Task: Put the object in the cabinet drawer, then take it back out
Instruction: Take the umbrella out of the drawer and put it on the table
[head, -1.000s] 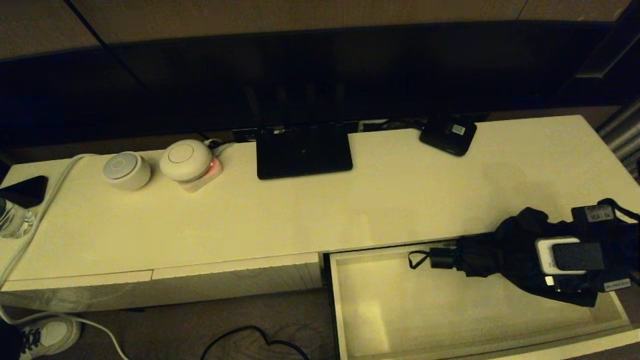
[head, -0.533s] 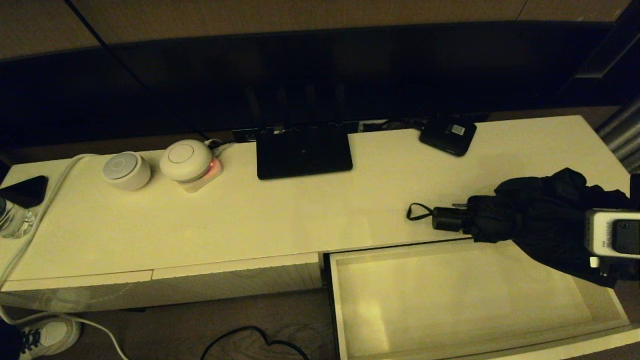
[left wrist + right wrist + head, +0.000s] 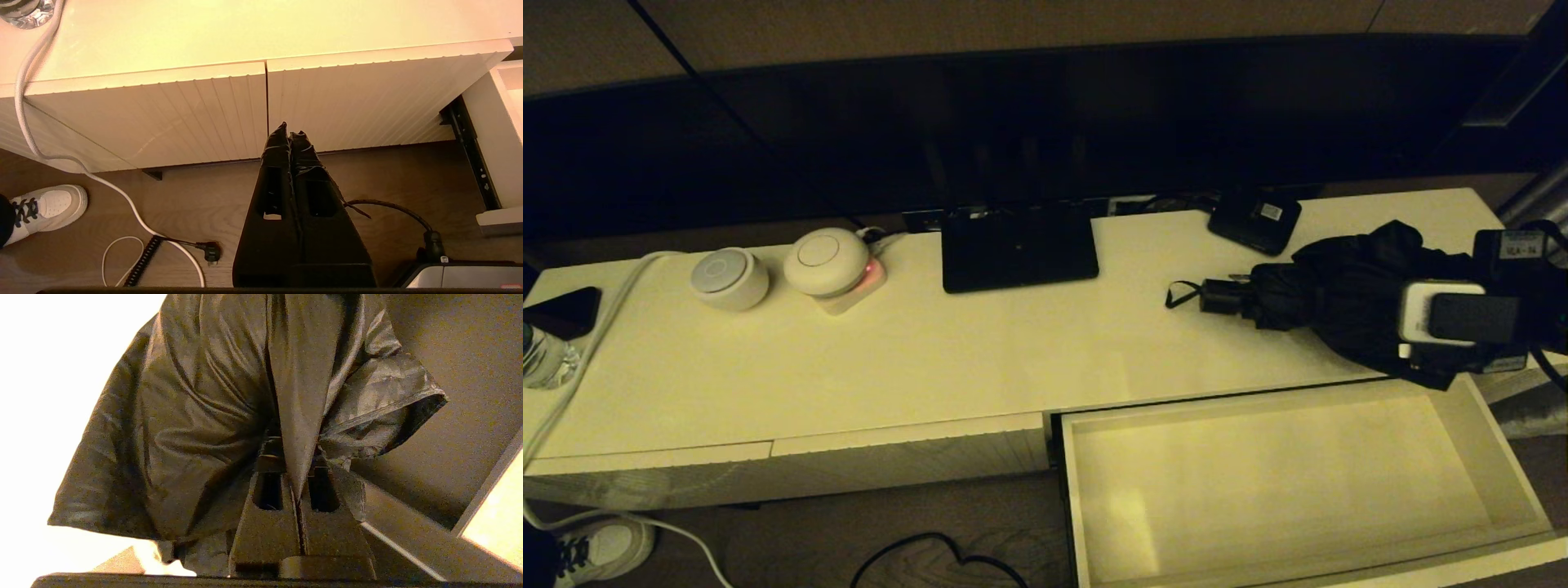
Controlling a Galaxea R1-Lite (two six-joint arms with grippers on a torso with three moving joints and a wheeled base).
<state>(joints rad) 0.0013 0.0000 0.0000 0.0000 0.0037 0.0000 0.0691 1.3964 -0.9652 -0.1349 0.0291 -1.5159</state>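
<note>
The black folding umbrella (image 3: 1331,296) hangs over the cabinet top at the right, handle and strap loop (image 3: 1184,292) pointing left. My right gripper (image 3: 1401,327) is shut on its bunched fabric; in the right wrist view the fabric (image 3: 196,428) is pinched between the fingers (image 3: 265,522). The wide cream drawer (image 3: 1086,506) stands pulled out below, nothing inside it. My left gripper (image 3: 289,136) is shut on nothing, low before the closed ribbed drawer fronts (image 3: 359,106); it does not show in the head view.
On the cabinet top stand a flat black router (image 3: 1018,249), a small black box with a sticker (image 3: 1255,219), two round white devices (image 3: 825,261) and a white cable (image 3: 572,384). A shoe (image 3: 600,549) and cords (image 3: 139,216) are on the floor.
My right gripper lifted the umbrella out of the drawer, then carried it back over the cabinet top. The drawer now holds nothing.
</note>
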